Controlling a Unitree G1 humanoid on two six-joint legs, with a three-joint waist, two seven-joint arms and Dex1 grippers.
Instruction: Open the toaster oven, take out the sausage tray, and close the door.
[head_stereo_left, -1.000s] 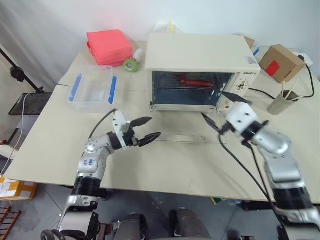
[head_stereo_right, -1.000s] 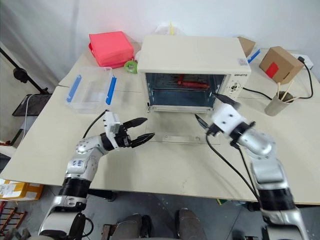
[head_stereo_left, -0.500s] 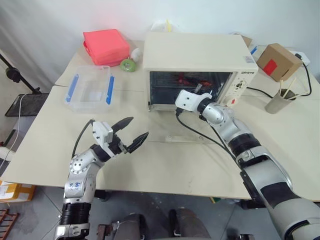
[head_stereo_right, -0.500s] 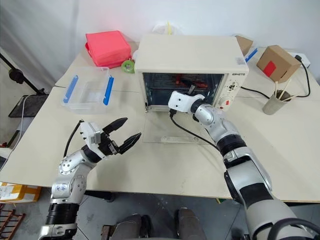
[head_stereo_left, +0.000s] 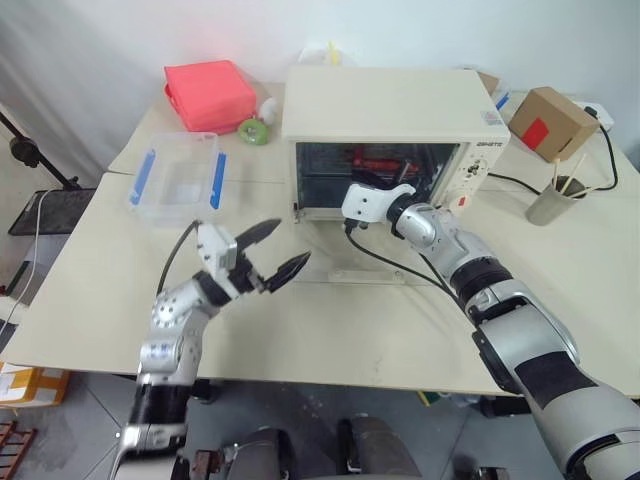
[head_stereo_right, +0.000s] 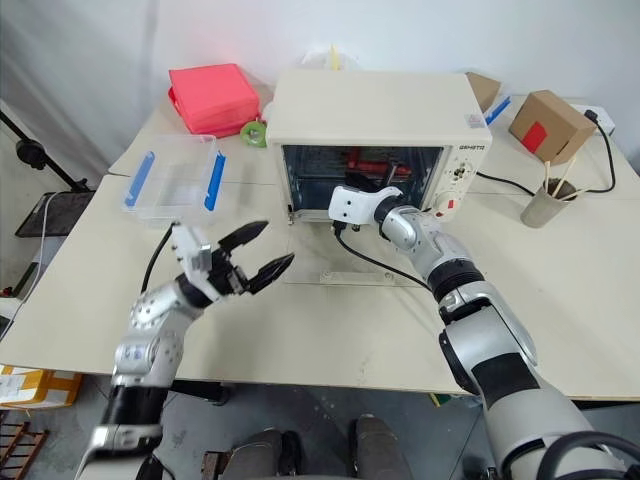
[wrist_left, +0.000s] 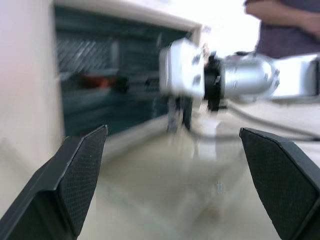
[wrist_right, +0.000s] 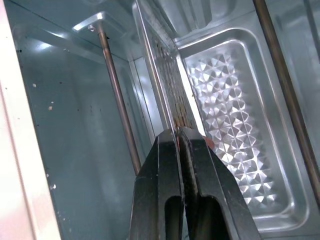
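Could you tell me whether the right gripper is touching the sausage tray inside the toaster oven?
Touching. In the right wrist view the right gripper has its jaws shut on the thin front rim of the sausage tray, inside the toaster oven.

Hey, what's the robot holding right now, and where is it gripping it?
The right gripper is shut on the front rim of the sausage tray inside the toaster oven. The left gripper is open and holds nothing.

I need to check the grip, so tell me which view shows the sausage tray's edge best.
The right wrist view: the sausage tray shows edge-on, its rim running into the shut jaws of the right gripper. The eye views show red sausages deep inside the toaster oven; the left wrist view gives a blurred red streak.
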